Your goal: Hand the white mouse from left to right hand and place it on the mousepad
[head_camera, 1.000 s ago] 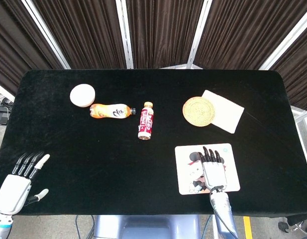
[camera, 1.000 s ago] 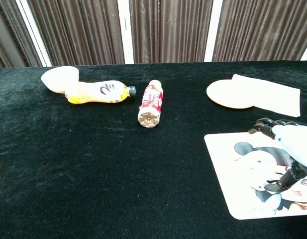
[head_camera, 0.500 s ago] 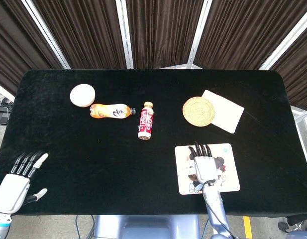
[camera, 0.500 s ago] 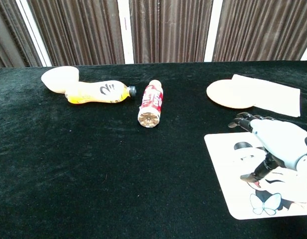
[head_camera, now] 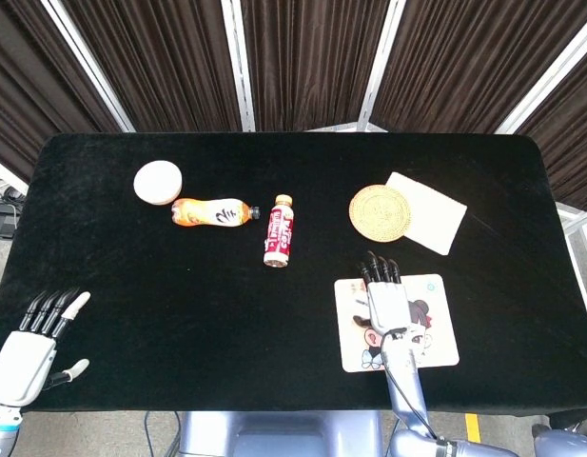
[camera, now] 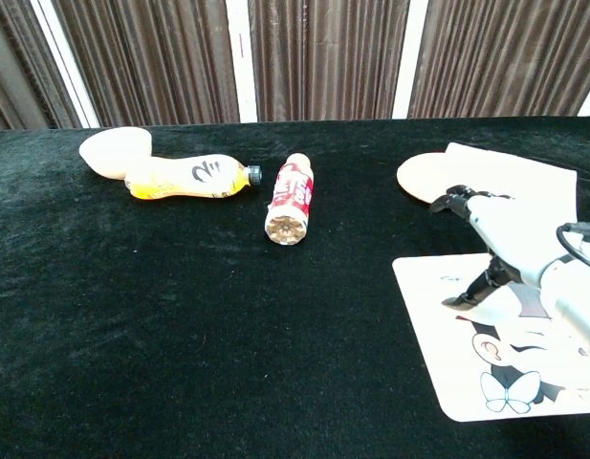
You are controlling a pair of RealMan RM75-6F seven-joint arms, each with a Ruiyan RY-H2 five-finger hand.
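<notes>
A white rounded object [head_camera: 158, 182] [camera: 113, 148] lies at the table's far left, touching an orange bottle. The mousepad [head_camera: 440, 333] [camera: 438, 335], printed with a cartoon girl, lies near the front edge on the right. My right hand [head_camera: 386, 305] [camera: 510, 249] hovers over the pad's far left part, fingers stretched forward and thumb pointing down, with the white mouse under it. My left hand [head_camera: 31, 347] sits at the near left corner, fingers spread and empty, in the head view only.
The orange bottle [head_camera: 212, 213] [camera: 185, 177] and a red-labelled bottle [head_camera: 280, 231] [camera: 292, 198] lie on their sides mid-table. A round woven coaster [head_camera: 380, 212] [camera: 433, 180] overlaps a white cloth [head_camera: 431, 214] [camera: 524, 177] just beyond the mousepad.
My right hand has slid forward and a little left across the mousepad, toward its far edge. My left hand has barely moved.
</notes>
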